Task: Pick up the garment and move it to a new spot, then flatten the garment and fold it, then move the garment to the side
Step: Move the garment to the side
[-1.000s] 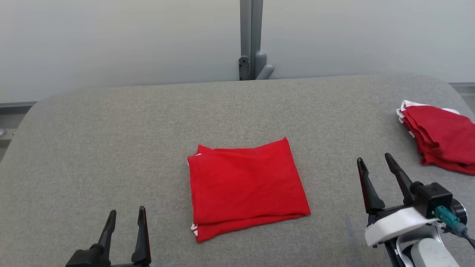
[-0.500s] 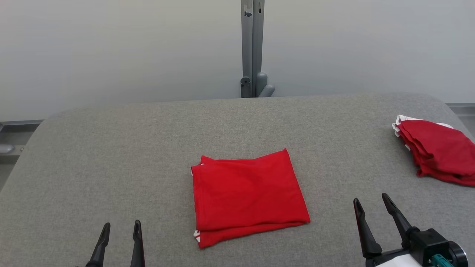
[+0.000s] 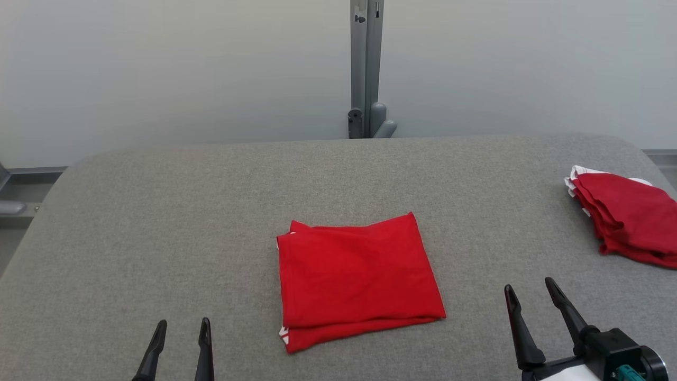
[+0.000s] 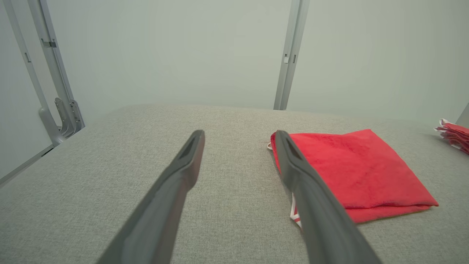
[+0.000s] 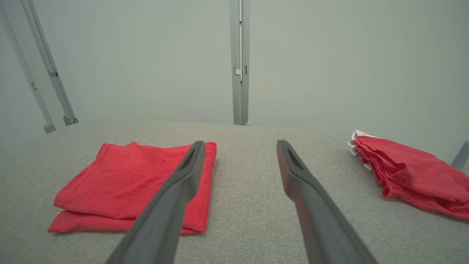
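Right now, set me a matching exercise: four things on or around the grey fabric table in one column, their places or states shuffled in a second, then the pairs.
Column one
1. grey metal upright post
2. dark two-fingered left gripper
3. folded red cloth garment
4. rumpled pile of red garments with white trim

Column two
A. middle of the grey fabric table
B. open and empty, near left
C. table's right edge
D. behind the table's far edge

Pairs: 1-D, 2-B, 3-A, 4-C

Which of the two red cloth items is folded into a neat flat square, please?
The garment in the middle of the grey table; the red pile at the right edge is looser, with several ragged layers.
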Controlling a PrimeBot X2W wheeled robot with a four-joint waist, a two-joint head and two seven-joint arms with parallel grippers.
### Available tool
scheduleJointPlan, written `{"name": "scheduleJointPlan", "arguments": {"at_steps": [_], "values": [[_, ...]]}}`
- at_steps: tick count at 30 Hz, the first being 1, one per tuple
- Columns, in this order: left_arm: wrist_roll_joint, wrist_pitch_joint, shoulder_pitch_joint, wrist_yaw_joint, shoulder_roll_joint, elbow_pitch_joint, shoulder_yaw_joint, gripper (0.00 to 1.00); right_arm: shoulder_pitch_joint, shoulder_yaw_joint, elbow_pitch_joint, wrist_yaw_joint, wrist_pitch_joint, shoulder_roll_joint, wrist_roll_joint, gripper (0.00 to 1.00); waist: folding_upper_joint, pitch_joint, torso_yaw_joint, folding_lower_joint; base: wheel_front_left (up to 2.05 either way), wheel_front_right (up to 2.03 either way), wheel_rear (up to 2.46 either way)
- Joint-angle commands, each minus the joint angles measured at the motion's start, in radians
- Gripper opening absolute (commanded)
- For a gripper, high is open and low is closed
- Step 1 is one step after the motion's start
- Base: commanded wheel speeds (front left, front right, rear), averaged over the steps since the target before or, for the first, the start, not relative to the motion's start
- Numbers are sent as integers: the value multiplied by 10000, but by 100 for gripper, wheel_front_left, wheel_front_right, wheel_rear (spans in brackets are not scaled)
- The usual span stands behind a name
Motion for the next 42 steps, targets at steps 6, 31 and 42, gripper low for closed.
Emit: {"name": "scheduleJointPlan", "arguments": {"at_steps": [6, 31, 42], "values": [[160, -28, 47, 46, -15, 34, -82, 100, 130, 11, 36, -3, -27, 23, 126, 100, 0, -3, 103, 0, 0, 0, 0], [640, -26, -738, -296, -11, 48, -629, 100, -3128, 1699, 4369, -1, 203, -1066, 5174, 100, 0, 1058, 1809, 0, 0, 0, 0], [384, -28, -1367, -366, 19, 266, -821, 100, -5270, 3068, 5799, -1, 2576, -2055, 8582, 100, 0, 2026, 2205, 0, 0, 0, 0]]}}
